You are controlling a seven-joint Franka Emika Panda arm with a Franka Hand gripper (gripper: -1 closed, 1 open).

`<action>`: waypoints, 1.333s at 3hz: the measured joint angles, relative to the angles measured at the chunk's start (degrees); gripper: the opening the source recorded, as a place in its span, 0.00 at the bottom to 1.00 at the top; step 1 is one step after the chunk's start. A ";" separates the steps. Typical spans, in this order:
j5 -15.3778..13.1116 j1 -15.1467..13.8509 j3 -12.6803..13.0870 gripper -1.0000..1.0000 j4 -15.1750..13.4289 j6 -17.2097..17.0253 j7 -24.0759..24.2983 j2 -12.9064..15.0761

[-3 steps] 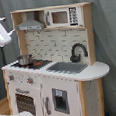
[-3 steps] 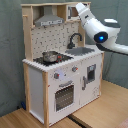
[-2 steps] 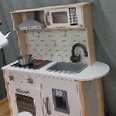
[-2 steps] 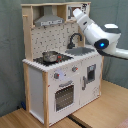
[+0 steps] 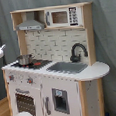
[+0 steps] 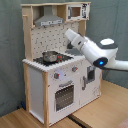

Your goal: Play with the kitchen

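Reaching arm [image 6: 92, 50] in front of kitchen [image 6: 55, 75] | 1st ext view: faucet [image 5: 77, 51], sink [image 5: 67, 67] unblocked | pincer state: open

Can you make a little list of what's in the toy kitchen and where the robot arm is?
toy: kitchen, white and light wood
pot: silver, on the stovetop
faucet: black, behind the sink
sink: grey, in the counter
hood: grey, above the stove
microwave: top shelf
oven door: closed, lower front
arm: white, reaching in front of the counter in the second exterior view
gripper: open
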 joint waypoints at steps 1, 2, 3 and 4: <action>0.01 1.28 5.61 1.00 -1.96 0.09 -1.49 0.00; 0.12 2.77 10.98 1.00 -4.70 0.36 -1.98 0.01; 0.92 3.15 16.31 1.00 -7.34 1.62 -1.82 0.11; 0.98 2.96 18.90 1.00 -10.87 6.02 -2.93 0.11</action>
